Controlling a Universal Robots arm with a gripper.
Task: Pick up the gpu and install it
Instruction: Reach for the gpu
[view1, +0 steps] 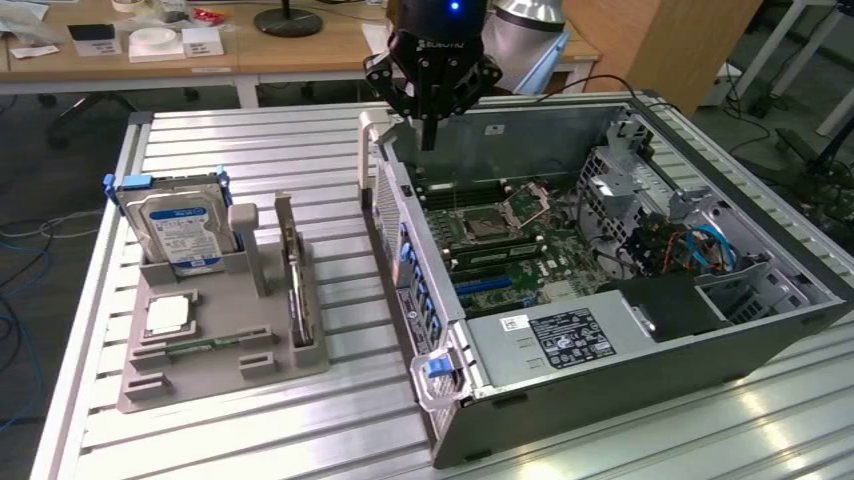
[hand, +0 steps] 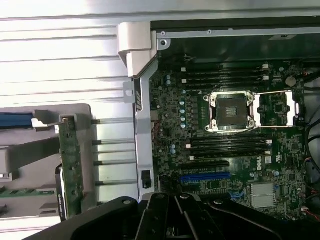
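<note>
Two views, and in both my gripper (view1: 430, 138) is closed on nothing. From the exterior view it hangs over the rear rim of the open case (view1: 694, 375), fingers pinched together and pointing down. The gpu (view1: 299, 295) stands on its long edge in a slot of the grey holder (view1: 227, 380), on the exterior view's left. It is well apart from my gripper and lower than it, with the case wall and a strip of table (view1: 347, 420) between us. A drive (view1: 180, 235) stands in the same holder, farther toward the exterior view's left. In the wrist view the gpu (hand: 70, 170) shows edge-on as a thin green strip studded with small parts, upright in the holder (hand: 30, 155). It sits across the case wall from the board (hand: 225, 125), while my gripper (hand: 170, 215) sits near the board's blue slot (hand: 205, 176). I judge the card light and stiff but fragile, and so thin that a loose pinch would let it swing. I would take it across its thickness at the free top edge, on bare board, clear of the cooler and the small parts.
</note>
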